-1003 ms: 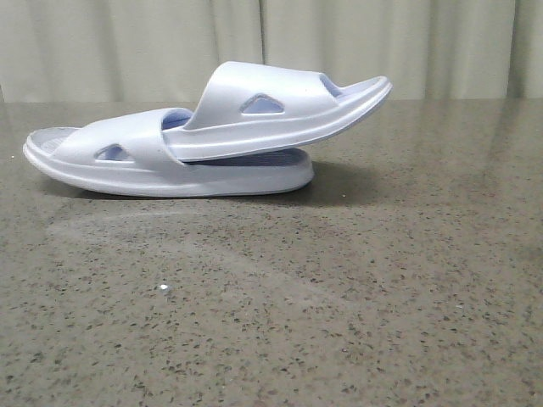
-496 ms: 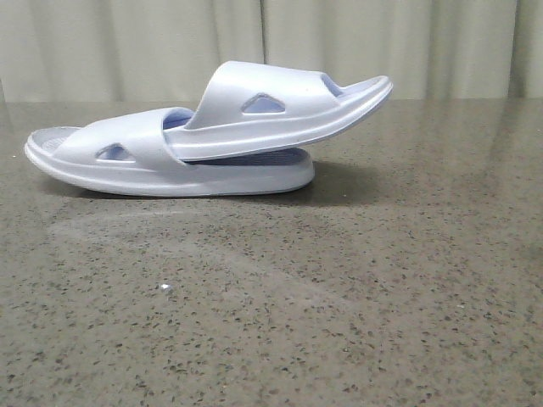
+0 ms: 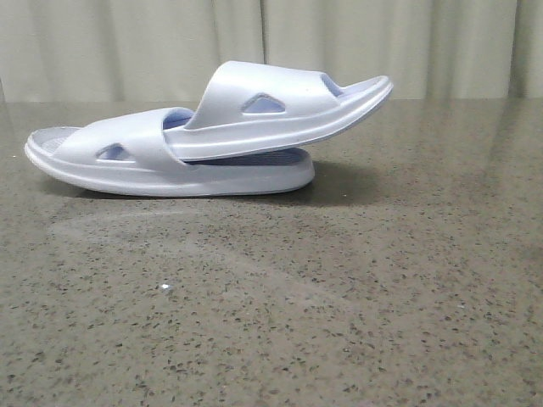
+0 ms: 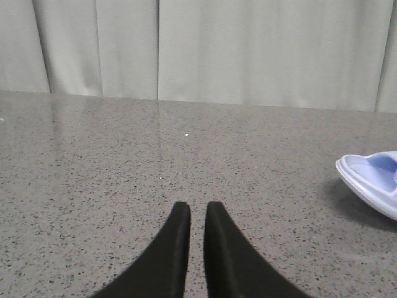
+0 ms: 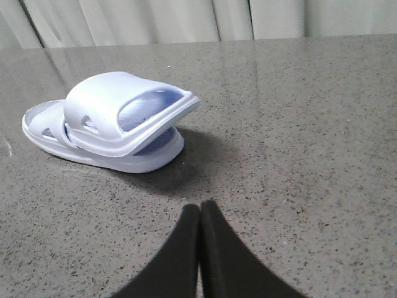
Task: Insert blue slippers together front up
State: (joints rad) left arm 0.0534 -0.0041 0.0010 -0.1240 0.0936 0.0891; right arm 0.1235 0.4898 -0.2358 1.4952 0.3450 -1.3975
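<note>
Soft, even light fills all three views, bright enough to show the speckle of the table (image 3: 339, 322), which carries pale streaky glare in front of the slippers (image 3: 212, 136) and faint reflections of the curtain (image 3: 127, 42) along its far edge. The slippers throw a soft shadow to their right in the front view and toward the camera in the right wrist view. Focus is fairly sharp throughout, though the dark fingers (image 4: 177, 248) are featureless black silhouettes in both wrist views.

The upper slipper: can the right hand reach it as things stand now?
Probably yes. The right hand is shut, holds nothing, and only bare table lies between it and the upper slipper.
</note>
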